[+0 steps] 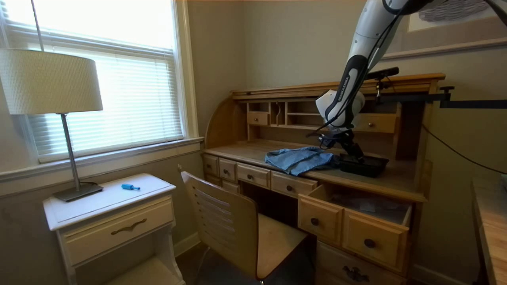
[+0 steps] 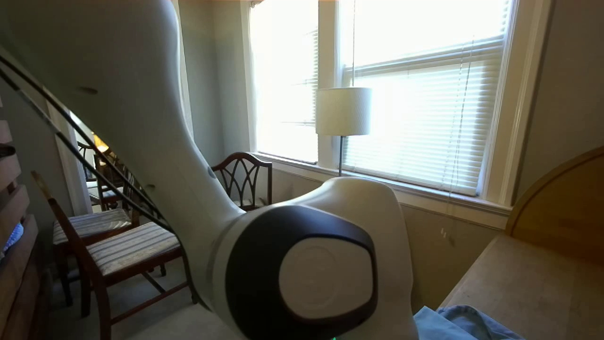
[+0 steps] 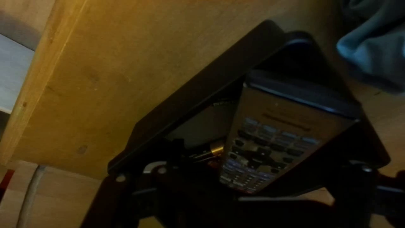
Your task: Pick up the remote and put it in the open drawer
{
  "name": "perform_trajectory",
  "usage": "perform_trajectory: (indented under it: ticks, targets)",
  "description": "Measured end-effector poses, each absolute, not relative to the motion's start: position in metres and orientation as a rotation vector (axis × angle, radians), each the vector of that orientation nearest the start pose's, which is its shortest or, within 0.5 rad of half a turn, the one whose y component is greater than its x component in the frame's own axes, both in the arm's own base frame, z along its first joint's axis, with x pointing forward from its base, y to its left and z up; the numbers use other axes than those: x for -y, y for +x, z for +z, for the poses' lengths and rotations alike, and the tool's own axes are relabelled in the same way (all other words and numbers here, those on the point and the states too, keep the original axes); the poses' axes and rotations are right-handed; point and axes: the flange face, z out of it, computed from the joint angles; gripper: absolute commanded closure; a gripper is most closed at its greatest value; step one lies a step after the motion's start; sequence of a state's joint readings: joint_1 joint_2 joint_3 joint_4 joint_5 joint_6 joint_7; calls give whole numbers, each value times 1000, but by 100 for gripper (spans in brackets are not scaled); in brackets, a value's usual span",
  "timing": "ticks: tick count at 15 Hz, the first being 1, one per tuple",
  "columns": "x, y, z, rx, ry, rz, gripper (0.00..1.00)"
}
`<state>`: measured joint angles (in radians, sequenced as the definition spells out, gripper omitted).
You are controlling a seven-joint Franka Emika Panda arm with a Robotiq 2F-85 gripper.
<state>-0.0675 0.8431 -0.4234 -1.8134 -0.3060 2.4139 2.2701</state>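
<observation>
The remote [image 3: 272,136], brown-faced with many buttons, rests tilted in a black tray [image 3: 202,85] in the wrist view. In an exterior view the tray [image 1: 358,171] stands on the desk top; the remote does not show there. My gripper [image 3: 267,163] is open, with its dark fingers on the left and right of the remote. The lower part of the view is very dark, so contact is hard to judge. In an exterior view my gripper [image 1: 357,155] reaches down into the tray. The open drawer [image 1: 374,237] is below the desk top, with pale items inside.
A blue cloth [image 1: 299,159] lies beside the tray. A battery [image 3: 217,148] lies in the tray near the remote. A chair [image 1: 225,217] stands before the desk. A side table [image 1: 115,198] bears a lamp and a blue tool. Shelves [image 1: 301,118] rise behind the arm.
</observation>
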Motion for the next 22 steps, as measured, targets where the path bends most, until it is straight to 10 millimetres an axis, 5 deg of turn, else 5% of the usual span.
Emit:
perform_trajectory:
  ticks: [2, 8, 16, 22]
  targets:
    - [289, 548, 91, -3344, -1292, -486, 26]
    - [295, 557, 88, -3338, -1288, -517, 70]
    - [296, 564, 99, -3347, -1267, -524, 71]
    - [282, 580, 150, -3277, -1430, -484, 71]
